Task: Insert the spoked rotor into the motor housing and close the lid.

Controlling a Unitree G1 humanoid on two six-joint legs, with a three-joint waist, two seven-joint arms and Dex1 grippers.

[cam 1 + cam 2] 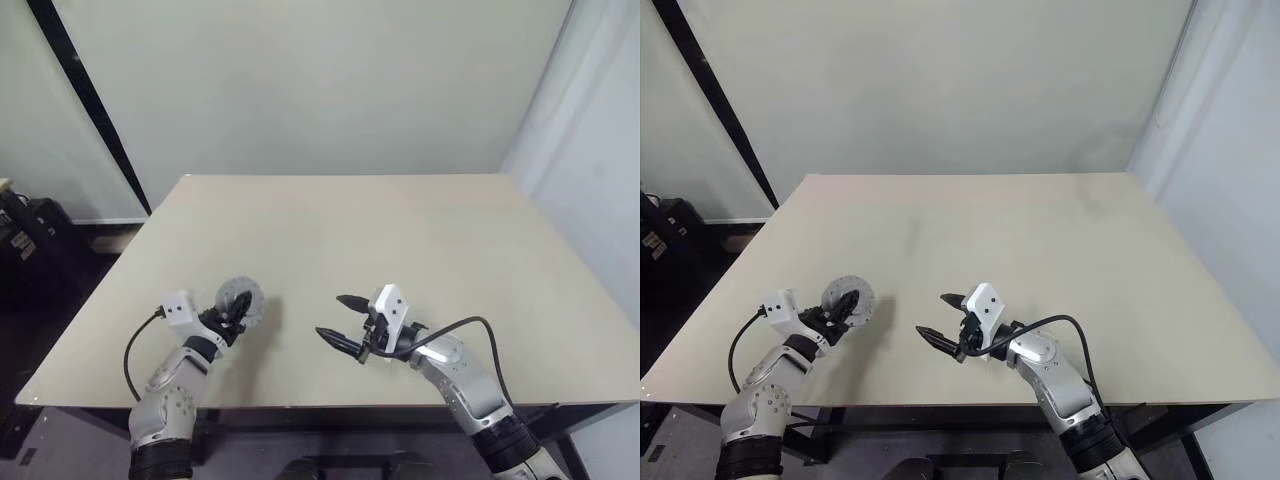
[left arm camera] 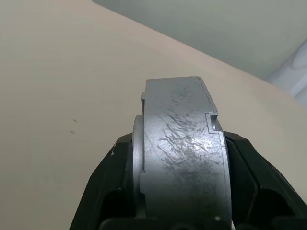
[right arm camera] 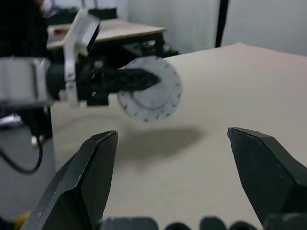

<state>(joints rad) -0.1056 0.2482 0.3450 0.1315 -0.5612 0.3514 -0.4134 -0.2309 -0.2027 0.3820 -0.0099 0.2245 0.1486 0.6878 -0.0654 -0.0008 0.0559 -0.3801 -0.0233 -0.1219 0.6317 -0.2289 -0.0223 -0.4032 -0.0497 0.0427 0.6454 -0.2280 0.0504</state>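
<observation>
No readable text, label, brand, number or sign appears on anything.

A bare beige table [image 1: 400,250] stands before a pale wall [image 1: 320,80], with dark equipment [image 1: 25,235] beside it.

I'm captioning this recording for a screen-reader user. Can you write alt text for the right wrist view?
The right gripper is open and empty, its two black fingers spread wide over a beige table. Beyond them the left gripper holds a round grey disc-shaped assembly above the table, its flat face toward the camera and its shadow on the tabletop beneath.
</observation>
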